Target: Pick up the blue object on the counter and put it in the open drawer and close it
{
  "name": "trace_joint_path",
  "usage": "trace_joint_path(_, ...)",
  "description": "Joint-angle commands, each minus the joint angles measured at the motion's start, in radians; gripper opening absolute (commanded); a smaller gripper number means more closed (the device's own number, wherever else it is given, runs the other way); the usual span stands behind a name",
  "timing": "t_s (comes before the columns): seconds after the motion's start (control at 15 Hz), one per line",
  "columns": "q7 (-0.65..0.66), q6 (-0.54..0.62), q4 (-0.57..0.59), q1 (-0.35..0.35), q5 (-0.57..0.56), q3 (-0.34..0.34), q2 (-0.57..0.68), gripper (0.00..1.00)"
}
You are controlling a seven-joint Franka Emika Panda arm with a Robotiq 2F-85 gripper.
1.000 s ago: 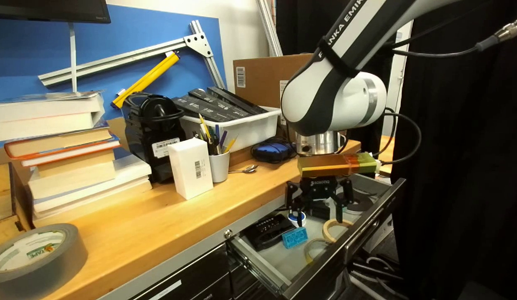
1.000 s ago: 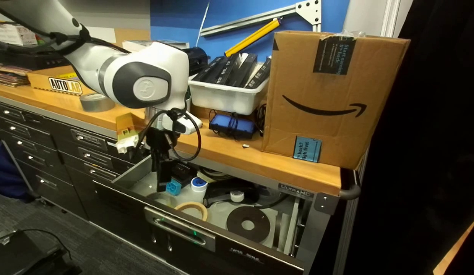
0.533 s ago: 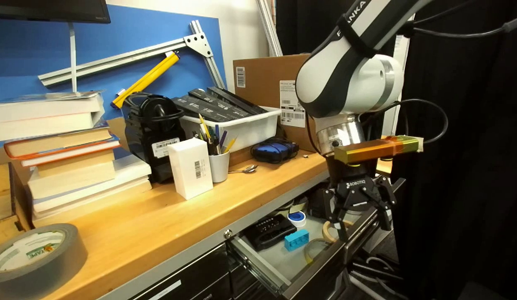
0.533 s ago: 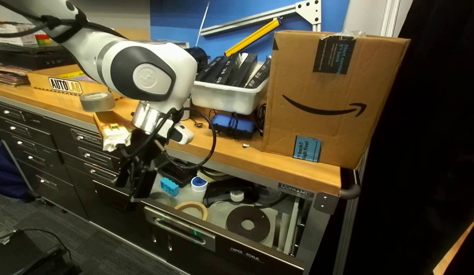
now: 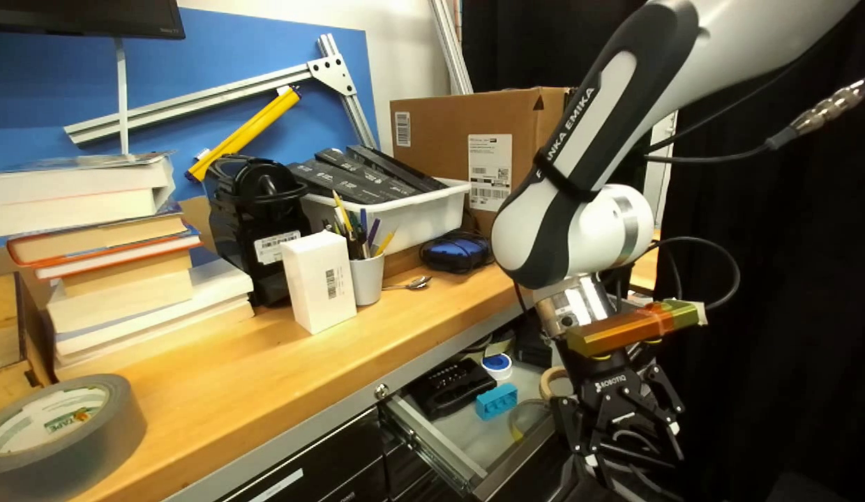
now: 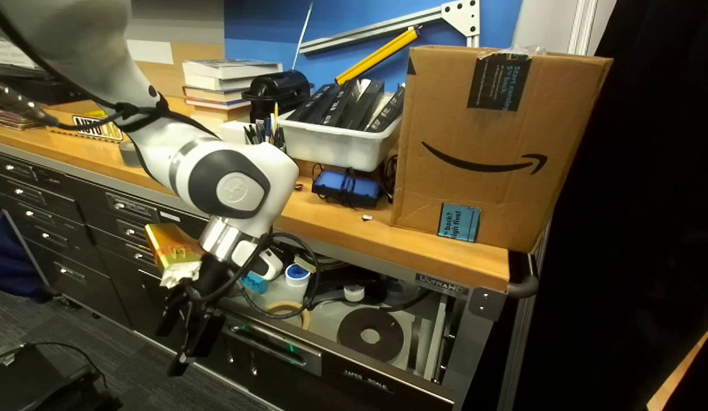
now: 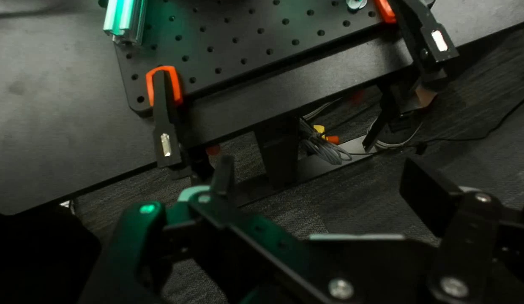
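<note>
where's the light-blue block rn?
The light-blue block lies in the open drawer. In an exterior view it sits just right of the black device and below the blue-and-white roll.

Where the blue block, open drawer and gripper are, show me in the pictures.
Blue block [image 5: 497,401]: in an exterior view, on the middle of its body.
Open drawer [image 6: 354,394]: in an exterior view, on its dark front panel.
Gripper [image 7: 325,185]: in the wrist view, midway between its fingertips.
</note>
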Motion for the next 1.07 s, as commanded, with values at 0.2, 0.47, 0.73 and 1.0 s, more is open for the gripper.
trace_joint_path(0.2,0.132,0.236,0.005,0.015,0.048,-0.010,0.038,1.00)
trace_joint_path(0.47,0.264,0.421,0.068,0.028,0.019,-0.031,0.105,1.00)
trace_joint_path(0.73,0.455,0.571,0.151,0.075,-0.020,-0.081,0.197,1.00)
trace_joint_path(1.0,0.631,0.668,0.200,0.134,-0.027,-0.124,0.224,1.00)
